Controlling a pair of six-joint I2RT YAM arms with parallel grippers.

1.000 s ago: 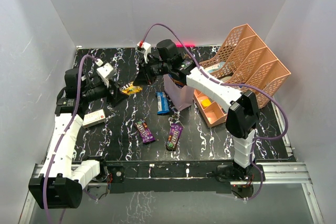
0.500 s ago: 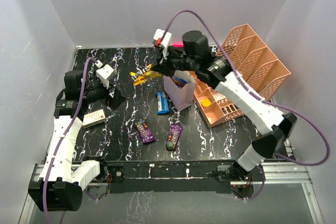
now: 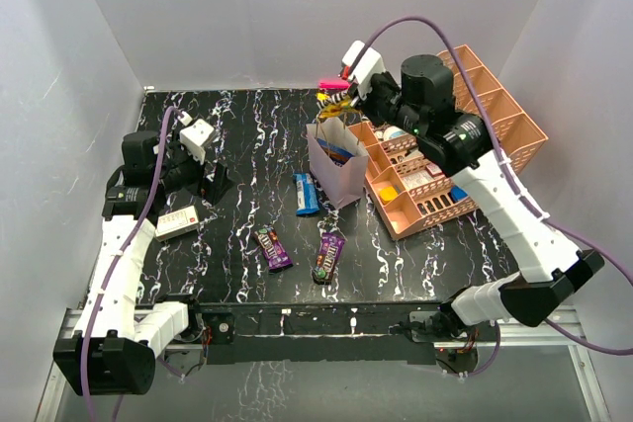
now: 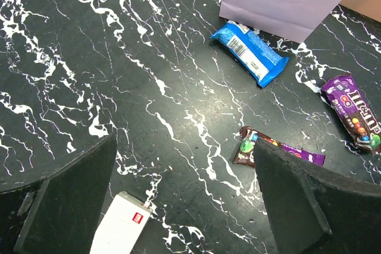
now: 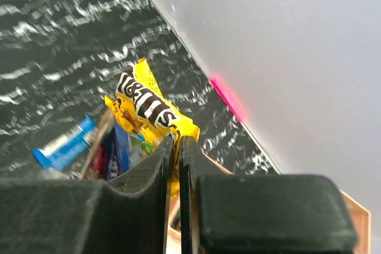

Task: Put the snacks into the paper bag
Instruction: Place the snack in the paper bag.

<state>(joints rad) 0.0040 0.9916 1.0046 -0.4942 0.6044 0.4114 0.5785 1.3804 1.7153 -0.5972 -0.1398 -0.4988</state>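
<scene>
While pinching yellow packet [image 5: 149,108] over paper bag [image 3: 336,173] (right pincer [image 5: 177,147]; left pincer [image 4: 184,147] spread): some bagged, three snacks [image 3: 307,194] waiting at bag's 7 o'clock.

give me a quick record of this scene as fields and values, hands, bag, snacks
right hand: shut on yellow packet, roughly over the paper bag opening
left hand: open, holding nothing
inside bag: some packets visible, count unclear
snacks on table: blue packet beside the bag; purple packets, two, nearer the arm bases
other: white box by the left arm; organiser tray to the right of the bag
</scene>
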